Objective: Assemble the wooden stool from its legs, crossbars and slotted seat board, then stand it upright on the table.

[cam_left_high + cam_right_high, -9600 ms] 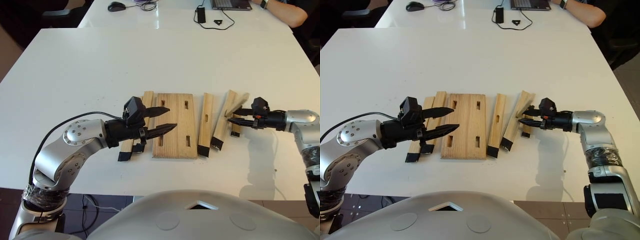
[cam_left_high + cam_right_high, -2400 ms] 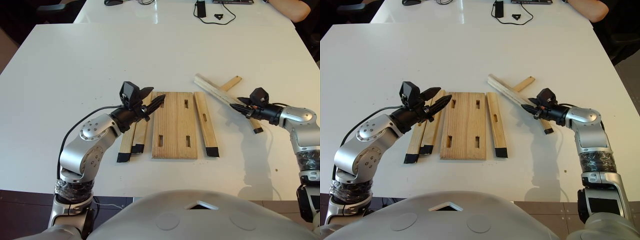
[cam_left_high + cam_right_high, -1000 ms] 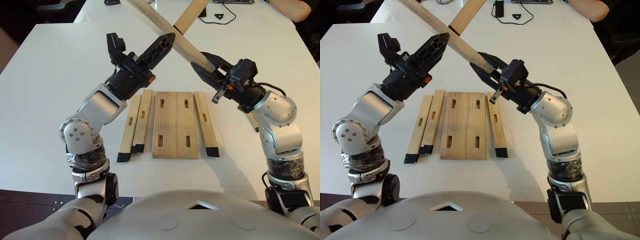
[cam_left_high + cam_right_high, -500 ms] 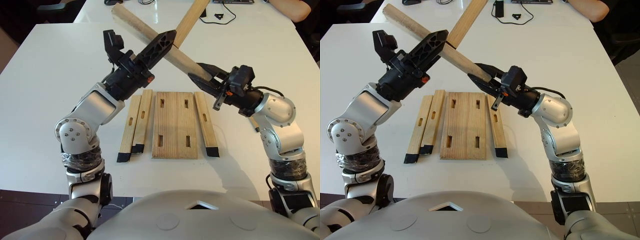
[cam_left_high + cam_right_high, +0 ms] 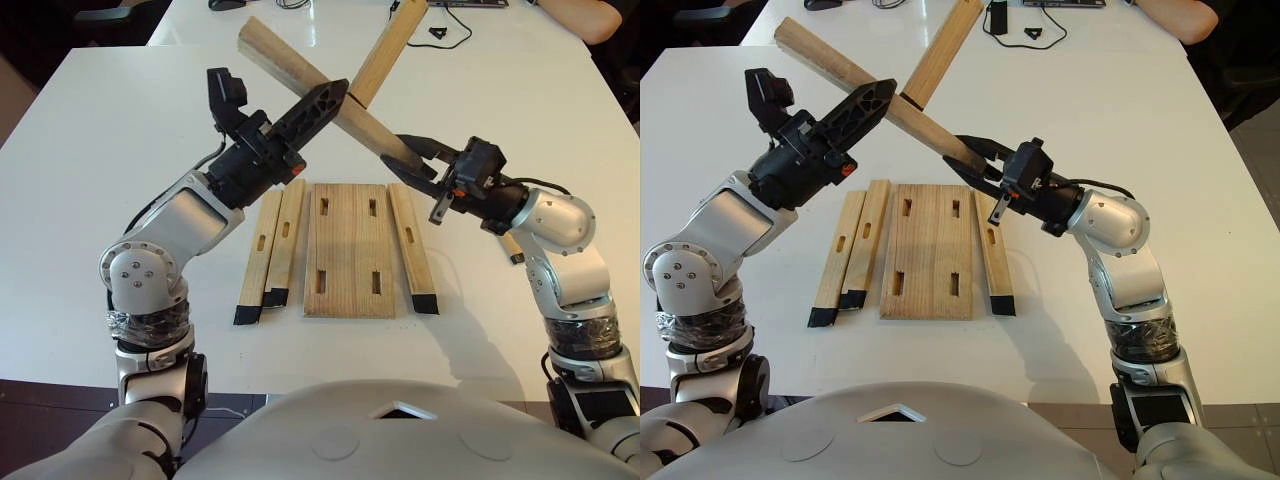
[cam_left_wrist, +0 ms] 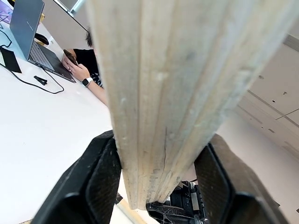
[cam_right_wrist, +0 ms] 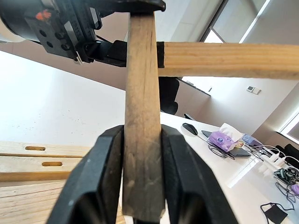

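- My left fingers (image 5: 325,100) are clenched on a long bar, raised well above the surface (image 5: 120,120). A black-tipped leg's long axis runs from just past my grip up and away toward my right.
- My right fingers (image 5: 405,152) are clamped on one end of the same long bar (image 5: 295,68). Its axis runs the other way, up and away toward my left, so the two pieces make an X in the air over the far edge of the seat board (image 5: 348,250).
- The crossing is what the next move turns on. The leg's black end sits right at the side of the long bar, just past my left fingertips, and the right wrist view shows the two pieces roughly square to each other there.
- My left fingers are much nearer that meeting point. My right fingers hold the bar well down its length, so I judge the left should do the fine aligning while the right holds steady.
- Flat on the surface lie the slotted seat board, two legs (image 5: 275,250) side by side just to its left, and one leg (image 5: 410,248) just to its right. None of them is joined yet.
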You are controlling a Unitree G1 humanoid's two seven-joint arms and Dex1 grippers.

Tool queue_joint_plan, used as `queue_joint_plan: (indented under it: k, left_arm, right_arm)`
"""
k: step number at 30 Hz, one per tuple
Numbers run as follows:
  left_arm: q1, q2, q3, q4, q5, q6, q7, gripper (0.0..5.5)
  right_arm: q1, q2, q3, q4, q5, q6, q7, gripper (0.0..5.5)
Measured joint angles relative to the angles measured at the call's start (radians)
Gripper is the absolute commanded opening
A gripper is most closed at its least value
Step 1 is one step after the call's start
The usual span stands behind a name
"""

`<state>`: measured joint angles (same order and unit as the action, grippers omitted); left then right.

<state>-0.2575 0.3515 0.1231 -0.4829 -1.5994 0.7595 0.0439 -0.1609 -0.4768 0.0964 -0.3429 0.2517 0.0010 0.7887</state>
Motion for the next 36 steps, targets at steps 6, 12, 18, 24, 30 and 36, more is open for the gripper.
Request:
queue_joint_plan:
  k: [6, 12, 18, 24, 30, 36]
  left_arm:
    - [0.014, 0.016, -0.016, -0.006, 0.029, 0.004, -0.018, 2.10]
    - [0.015, 0.039, -0.016, -0.001, 0.085, 0.007, -0.070, 2.04]
    - [0.011, 0.132, 0.011, 0.069, 0.278, -0.001, -0.175, 2.04]
    - [0.036, 0.262, 0.037, 0.063, 0.437, -0.017, -0.401, 2.04]
    - [0.234, 0.496, 0.132, -0.048, 0.499, -0.027, -0.825, 2.04]
    - [0.314, 0.564, 0.152, -0.148, 0.579, -0.098, -1.043, 2.04]
  right_arm:
    - [0.000, -0.008, 0.010, 0.003, -0.071, -0.033, -0.021, 2.04]
    - [0.022, -0.022, 0.003, -0.007, -0.005, 0.014, 0.004, 2.04]
    - [0.046, -0.042, -0.065, -0.094, 0.242, 0.218, 0.024, 2.04]
    - [0.071, -0.062, -0.144, -0.126, 0.372, 0.330, 0.018, 2.04]
    - [0.070, -0.107, -0.341, 0.002, 0.453, 0.365, -0.002, 2.04]
    - [0.067, -0.116, -0.356, 0.057, 0.446, 0.364, -0.006, 2.04]
